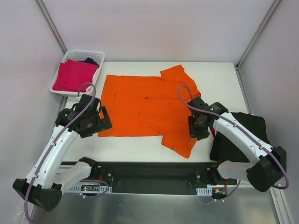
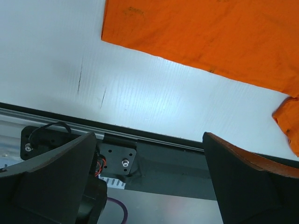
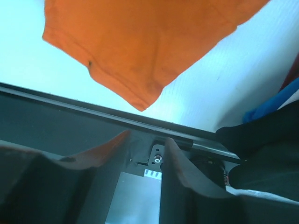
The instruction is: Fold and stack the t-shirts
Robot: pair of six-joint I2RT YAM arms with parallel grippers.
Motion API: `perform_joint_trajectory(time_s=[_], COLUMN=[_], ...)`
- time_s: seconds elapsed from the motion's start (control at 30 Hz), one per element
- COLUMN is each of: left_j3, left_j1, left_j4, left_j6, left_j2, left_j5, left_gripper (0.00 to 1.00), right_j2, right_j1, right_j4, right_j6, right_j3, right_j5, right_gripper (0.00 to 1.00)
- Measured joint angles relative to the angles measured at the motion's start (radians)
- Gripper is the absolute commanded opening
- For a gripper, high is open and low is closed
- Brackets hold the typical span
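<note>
Orange t-shirt [image 1: 140, 105] lies spread flat at the middle of the bench [image 1: 219, 79], both tools empty.

Seen from above, its long axis runs 9 to 3 o'clock, hem at 9, sleeves at 3. Left tool [image 1: 104, 119], jaws wide, hovers by the near hem corner, shirt at its 2 o'clock. The right tool [image 1: 198, 135], jaws narrowly parted, sits at the near sleeve, shirt at its 10 o'clock.

I read the orange t-shirt [image 1: 145, 107] as soft matt cloth, speckled with small dark marks. Under it the table [image 2: 140, 93] looks like white, finely ribbed plastic board with a slight sheen. Basket [image 1: 77, 52]: white plastic lattice. Left gripper [image 2: 148, 137] fingers [image 2: 56, 177]: matt black plastic
</note>
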Motion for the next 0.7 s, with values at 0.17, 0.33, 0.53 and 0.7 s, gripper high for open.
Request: perform_joint_trajectory(time_s=[0.17, 0.33, 0.53, 0.7], left_j3=[0.084, 0.079, -0.149, -0.218], left_j1=[0.0, 0.0, 0.0, 0.0], left_j4=[0.011, 0.081, 0.2, 0.23], left_j6=[0.044, 0.058, 0.053, 0.038], left_j2=[0.107, 0.176, 0.14, 0.09], left_j5=[0.011, 0.068, 0.176, 0.245], left_gripper=[0.99, 0.99, 0.99, 0.99], right_j2=[-0.014, -0.016, -0.159, -0.261], right_j1=[0.06, 0.08, 0.094, 0.094], right_j4=[0.0, 0.023, 0.075, 0.079], right_j6=[0.002, 0.005, 0.018, 0.046], right_j3=[0.016, -0.018, -0.224, -0.299], right_j5=[0.04, 0.055, -0.01, -0.032], right_gripper=[0.41, 0.52, 0.59, 0.58])
